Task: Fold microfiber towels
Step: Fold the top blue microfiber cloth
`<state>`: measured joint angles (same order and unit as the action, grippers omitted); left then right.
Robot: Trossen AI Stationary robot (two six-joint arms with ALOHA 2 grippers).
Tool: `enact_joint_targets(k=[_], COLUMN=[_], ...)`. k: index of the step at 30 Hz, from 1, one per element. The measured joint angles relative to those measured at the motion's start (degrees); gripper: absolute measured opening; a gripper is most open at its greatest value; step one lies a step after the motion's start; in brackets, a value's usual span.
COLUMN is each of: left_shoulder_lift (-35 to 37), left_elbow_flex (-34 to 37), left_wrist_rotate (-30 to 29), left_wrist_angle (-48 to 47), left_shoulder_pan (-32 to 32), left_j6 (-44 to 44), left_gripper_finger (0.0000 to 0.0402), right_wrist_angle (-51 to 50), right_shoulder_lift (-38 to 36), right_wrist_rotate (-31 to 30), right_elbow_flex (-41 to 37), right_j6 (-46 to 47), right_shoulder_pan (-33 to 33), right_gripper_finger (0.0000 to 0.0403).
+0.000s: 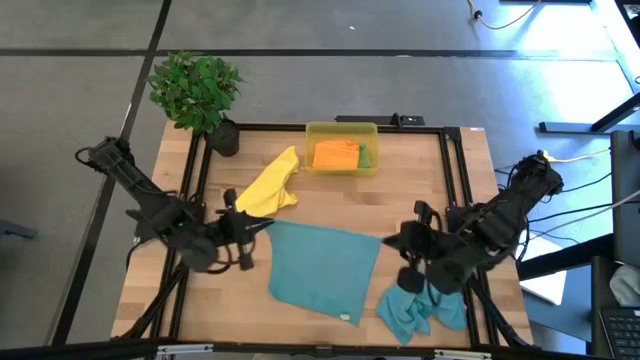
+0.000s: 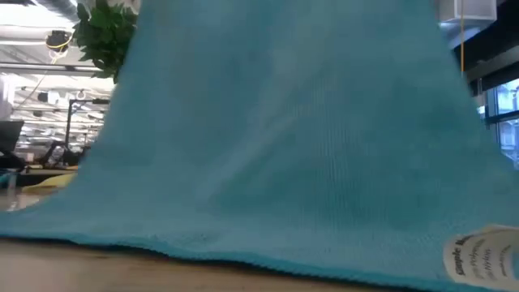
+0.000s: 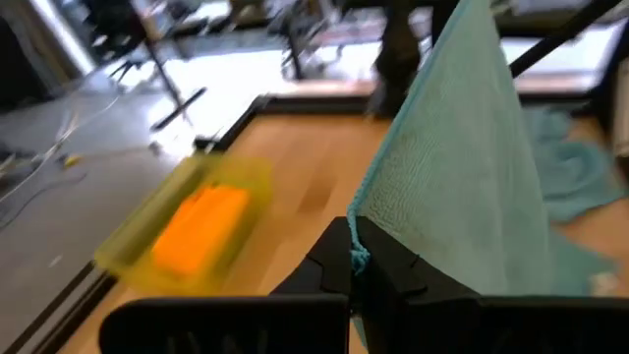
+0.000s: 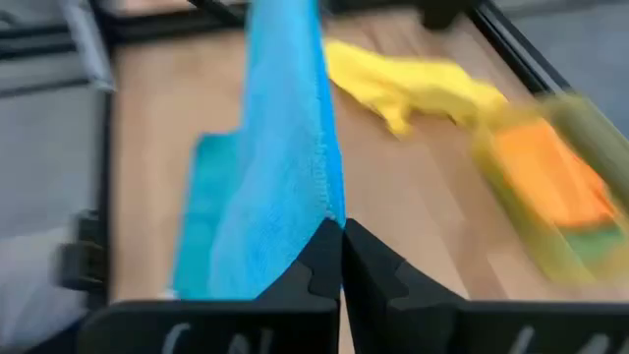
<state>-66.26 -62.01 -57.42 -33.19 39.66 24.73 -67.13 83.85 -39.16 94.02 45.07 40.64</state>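
A light teal-blue towel (image 1: 322, 268) stretches between my two grippers. Its far edge is raised and its near edge, with a white label (image 2: 478, 251), lies on the table. My left gripper (image 1: 262, 228) is shut on its far left corner and my right gripper (image 1: 390, 243) on its far right corner. A yellow towel (image 1: 270, 185) lies crumpled on the table behind the left gripper. An orange towel (image 1: 336, 153) and a green one (image 1: 365, 156) lie in the yellow bin (image 1: 341, 131). A second teal-blue towel (image 1: 420, 310) lies crumpled at the near right. My left gripper pinches the teal-blue towel's far left corner (image 3: 362, 228) between its two fingers, coming level from the table's left. The cloth rises from the fingers and runs off toward the other arm. My right gripper pinches the towel's far right corner (image 4: 329, 208) between its two fingers, coming slanted down from the table's right. The towel's hemmed edge runs away from the fingers, and its near part lies on the table.
A potted plant (image 1: 198, 90) stands at the table's far left corner. A black frame rail (image 1: 450, 170) runs round the tabletop. Bare wood shows between the held towel and the bin (image 1: 400, 200).
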Motion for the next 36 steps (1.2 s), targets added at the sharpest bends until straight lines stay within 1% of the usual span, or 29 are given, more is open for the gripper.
enact_joint_targets(k=[2,5,8,11,16,21,24,28,32,36], left_shoulder_lift=[-0.2,-0.2,-0.2,-0.2,-0.2,-0.2,-0.2,-0.2,-0.2,-0.6], left_elbow_flex=[2.3,6.0,9.3,12.4,17.9,23.2,25.4,27.2,27.3,27.3], left_wrist_rotate=[0.5,3.3,5.1,6.6,10.3,18.2,21.2,24.7,28.1,31.8], left_wrist_angle=[-0.1,1.2,2.4,4.9,13.9,24.6,29.9,35.8,38.0,40.4], left_shoulder_pan=[-1.9,-5.4,-9.0,-12.4,-18.7,-25.8,-29.8,-34.3,-38.0,-40.7], left_j6=[0.7,0.5,-1.1,-3.7,-11.5,-18.3,-22.2,-26.8,-27.9,-27.9], left_gripper_finger=[0.0,0.0,0.0,0.0,0.0,0.0,0.0,0.0,0.0,0.0], right_wrist_angle=[-2.0,-3.1,-2.3,-2.2,0.1,2.6,4.1,10.1,18.2,22.6], right_shoulder_lift=[0.0,0.0,0.0,0.0,0.0,0.0,-0.6,-3.7,-9.3,-15.9], right_wrist_rotate=[0.1,1.7,3.0,3.0,2.8,2.8,2.9,3.1,5.4,6.0], right_elbow_flex=[-2.1,-5.5,-9.4,-13.2,-19.9,-25.7,-28.4,-32.6,-37.4,-42.0], right_j6=[2.2,2.8,2.6,2.4,-0.2,-4.0,-6.0,-10.3,-16.0,-20.1], right_shoulder_pan=[-1.8,-4.6,-7.5,-10.3,-14.4,-18.6,-21.2,-24.9,-28.4,-31.8], right_gripper_finger=[0.0004,0.0004,0.0004,0.0004,0.0004,0.0004,0.0004,0.0004,0.0003,0.0002])
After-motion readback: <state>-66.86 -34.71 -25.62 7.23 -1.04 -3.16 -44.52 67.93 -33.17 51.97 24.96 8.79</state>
